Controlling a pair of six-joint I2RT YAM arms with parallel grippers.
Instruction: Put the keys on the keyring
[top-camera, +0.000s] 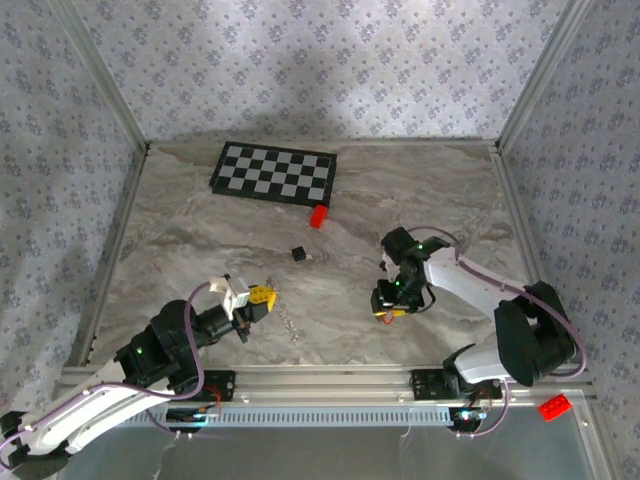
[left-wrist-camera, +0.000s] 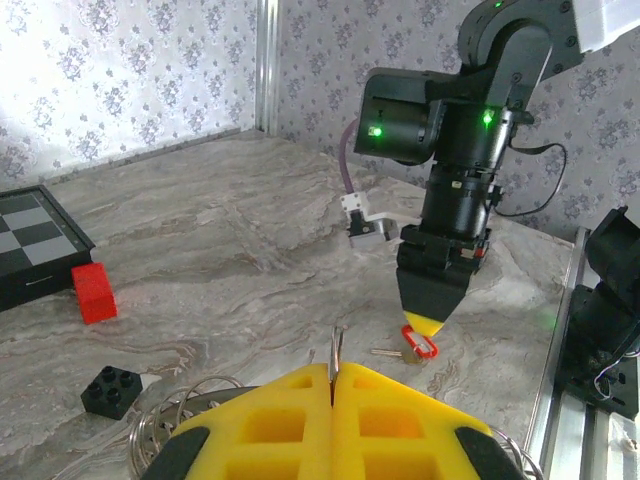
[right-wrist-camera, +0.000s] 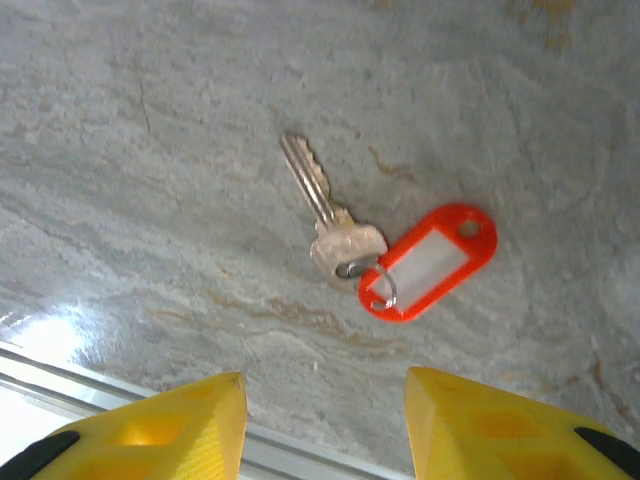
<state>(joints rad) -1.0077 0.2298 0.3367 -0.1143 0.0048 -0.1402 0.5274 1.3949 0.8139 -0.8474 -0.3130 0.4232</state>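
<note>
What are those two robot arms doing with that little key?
They're working on getting the keys onto a keyring. The left gripper is shut on the thin metal keyring. The right gripper hangs open right over the keys, a silver key with a red tag, lying flat on the marble table. That gripper hasn't grabbed them yet, so the keys aren't on the keyring.

- Bare grey marbled worktop (top-camera: 180, 240) lies open all round the small red oblong key tag (right-wrist-camera: 430, 262) under the spread right pincer (right-wrist-camera: 325, 378).
- A small black studded cube (top-camera: 298, 254) and a bright red rectangular block (top-camera: 319, 216) stand mid-worktop, well apart from it.
- The thin silvery-grey metal keyring (left-wrist-camera: 165, 420) is held in the shut left pincer (left-wrist-camera: 331, 375), well above the worktop.
</note>
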